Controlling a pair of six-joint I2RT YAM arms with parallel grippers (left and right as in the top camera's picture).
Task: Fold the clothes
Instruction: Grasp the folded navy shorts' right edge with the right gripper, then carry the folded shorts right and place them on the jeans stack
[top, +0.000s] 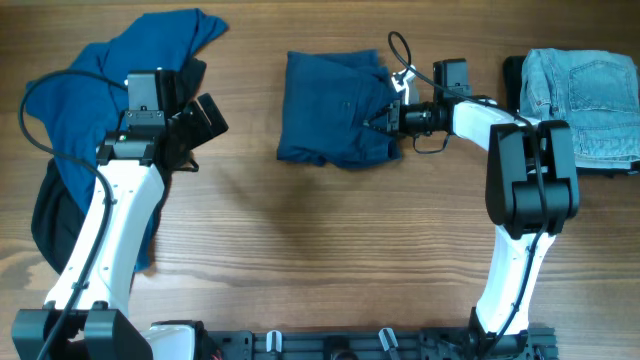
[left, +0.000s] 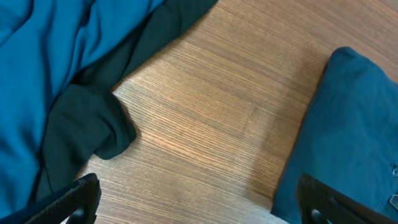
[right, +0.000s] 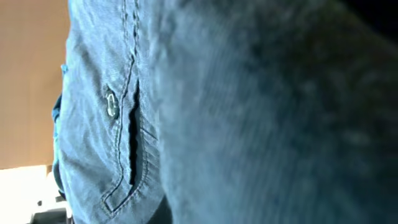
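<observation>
The folded shorts (top: 335, 110) lie at the far middle of the surface (top: 300, 230), nearly square, with no clear long axis. Our right gripper (top: 385, 118) sits at their right edge; we cannot tell whether its jaws grip. Our left gripper (top: 203, 125) has its jaws wide apart and empty, by the shirt (top: 90, 90)
</observation>
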